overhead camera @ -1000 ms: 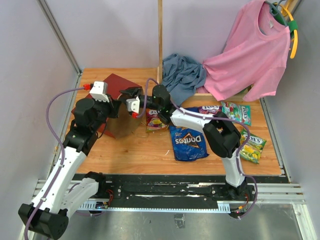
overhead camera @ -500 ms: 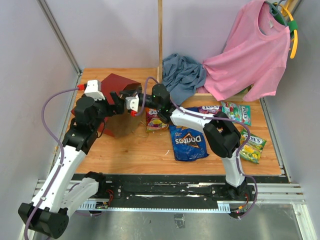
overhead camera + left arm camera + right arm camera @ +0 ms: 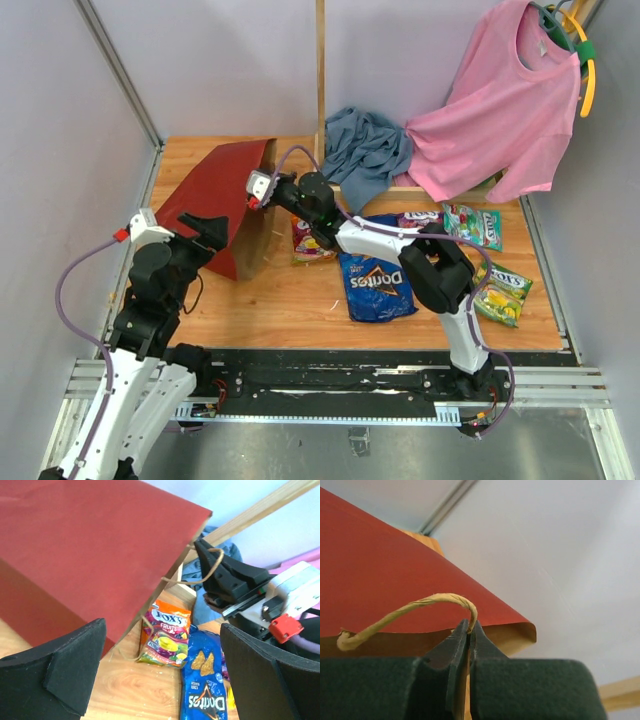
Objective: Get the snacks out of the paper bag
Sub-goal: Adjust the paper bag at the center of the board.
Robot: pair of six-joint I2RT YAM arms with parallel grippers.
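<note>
The right gripper (image 3: pixel 468 630) was pinched shut on the cord handle (image 3: pixel 405 611) of the paper bag (image 3: pixel 215 195), which sat tilted at the table's (image 3: pixel 290 305) 10 o'clock, mouth facing 3 o'clock. The left gripper (image 3: pixel 208 232) stood spread wide at the bag's 6 o'clock. A Fox's packet (image 3: pixel 312 240) lay just beside the mouth, the Doritos bag (image 3: pixel 377 285) toward 4 o'clock, and the other packets (image 3: pixel 473 225) farther toward 3 o'clock.

The paper bag (image 3: pixel 215 195) is dark red outside, kraft brown inside, with a tan cord handle (image 3: pixel 410 611) — the chip bag (image 3: pixel 376 285) blue with orange triangles, one candy packet (image 3: pixel 165 637) orange and purple, another packet (image 3: pixel 473 225) green, a third packet (image 3: pixel 503 293) yellow-green — the shirt (image 3: pixel 500 110) pink, the cloth (image 3: pixel 362 150) grey-blue.
</note>
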